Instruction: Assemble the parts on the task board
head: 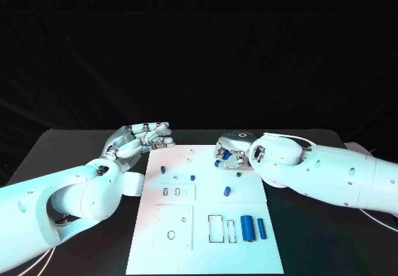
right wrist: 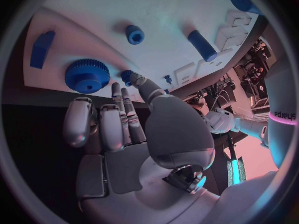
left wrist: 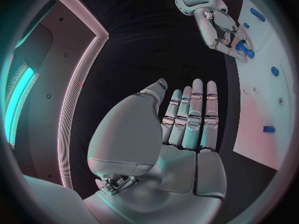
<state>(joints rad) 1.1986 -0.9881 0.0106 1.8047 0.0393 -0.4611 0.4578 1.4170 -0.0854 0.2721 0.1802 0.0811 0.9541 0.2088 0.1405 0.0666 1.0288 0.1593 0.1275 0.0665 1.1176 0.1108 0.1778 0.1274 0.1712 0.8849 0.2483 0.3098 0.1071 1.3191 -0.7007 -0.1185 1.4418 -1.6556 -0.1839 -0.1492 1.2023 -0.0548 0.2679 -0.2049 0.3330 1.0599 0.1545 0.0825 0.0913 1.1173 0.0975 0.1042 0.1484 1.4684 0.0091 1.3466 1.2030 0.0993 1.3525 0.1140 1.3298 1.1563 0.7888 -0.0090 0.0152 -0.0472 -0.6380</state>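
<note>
The white task board (head: 207,241) lies in the middle of the black table. My right hand (head: 232,150) hovers over its far right corner with its fingers curled beside a blue gear (right wrist: 87,75). Its thumb tip sits next to a small blue peg (right wrist: 127,75); nothing lies in the palm (right wrist: 124,154). A blue block (right wrist: 41,48), a short peg (right wrist: 134,34) and a blue cylinder (right wrist: 202,45) lie nearby. My left hand (head: 141,138) is raised at the board's far left corner, fingers (left wrist: 193,114) straight, holding nothing.
Small blue pegs (head: 163,169) (head: 225,190) stand on the board's middle. A thick blue cylinder (head: 247,227) and a thin blue rod (head: 262,228) lie at the near right beside rectangular slots (head: 215,228). Bare black table (head: 75,149) flanks the board.
</note>
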